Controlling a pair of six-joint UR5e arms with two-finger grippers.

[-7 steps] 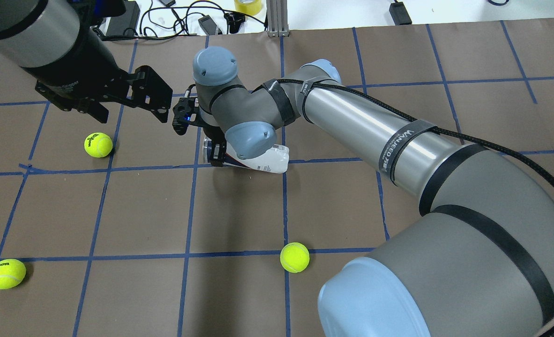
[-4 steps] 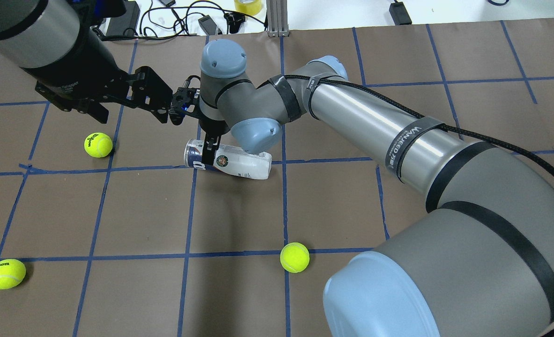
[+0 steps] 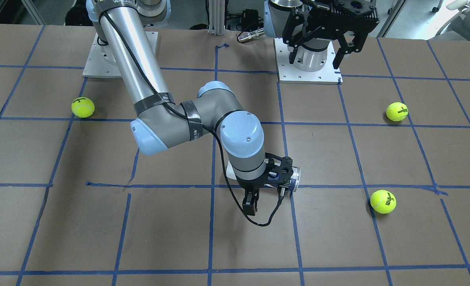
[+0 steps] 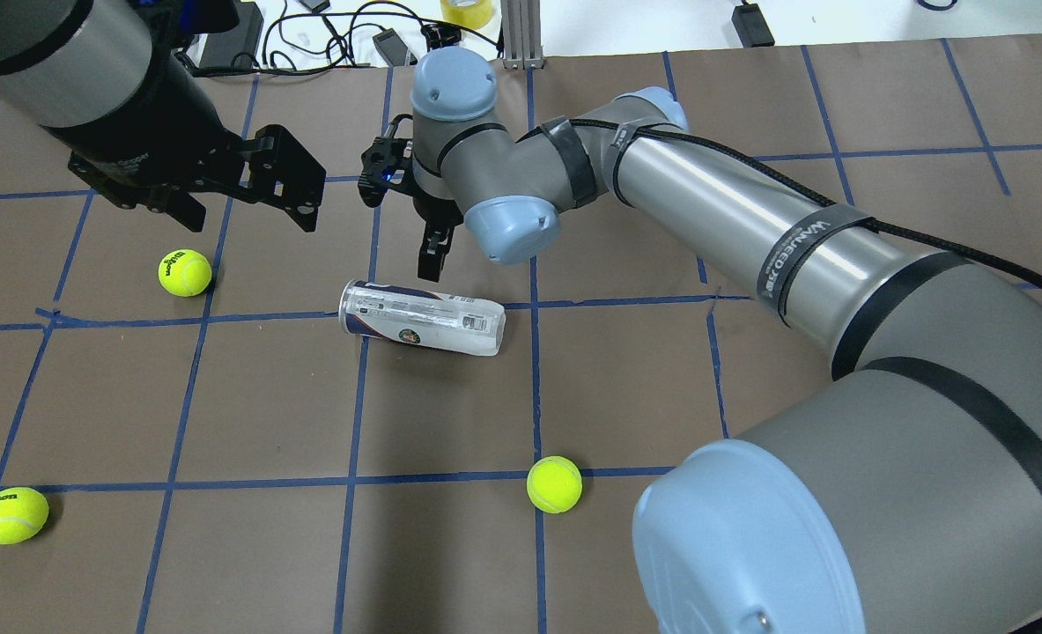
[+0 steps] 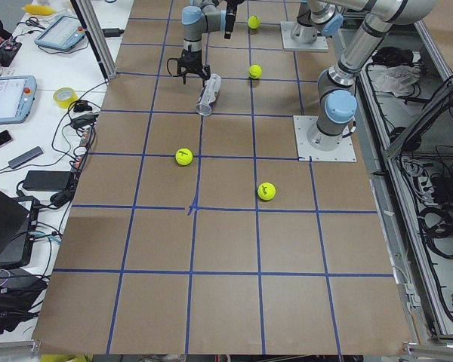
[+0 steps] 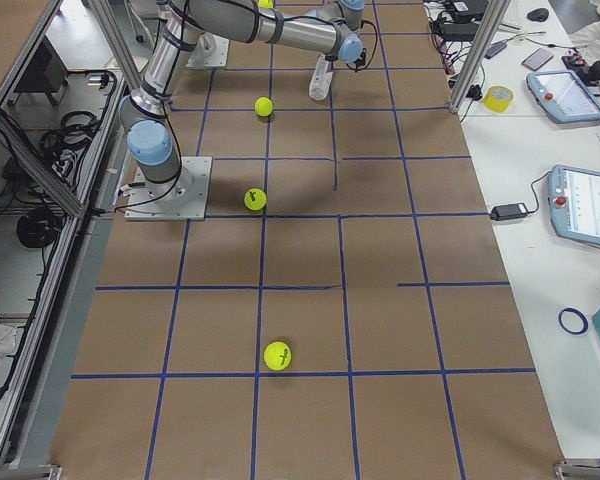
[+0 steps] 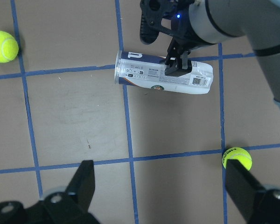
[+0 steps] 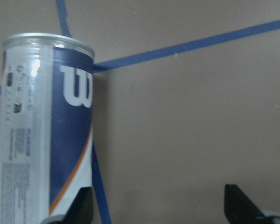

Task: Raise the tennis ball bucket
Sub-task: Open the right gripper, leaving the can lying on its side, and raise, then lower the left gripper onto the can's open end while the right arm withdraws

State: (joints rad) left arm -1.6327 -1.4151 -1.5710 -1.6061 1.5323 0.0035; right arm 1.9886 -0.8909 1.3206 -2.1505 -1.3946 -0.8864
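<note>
Bucket: clear plastic tennis ball bucket with white-and-navy label (image 4: 424, 317), lying on its side on the brown, blue-gridded worktop (image 4: 247, 414), across a tape line.
Right fingers (image 4: 432, 251): spread apart, empty, above the bucket.
Left fingers (image 4: 302, 204): spread apart, empty.

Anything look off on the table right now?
The tennis ball bucket lies on its side on the table, ungripped. The right gripper hangs open by it, holding nothing.
</note>
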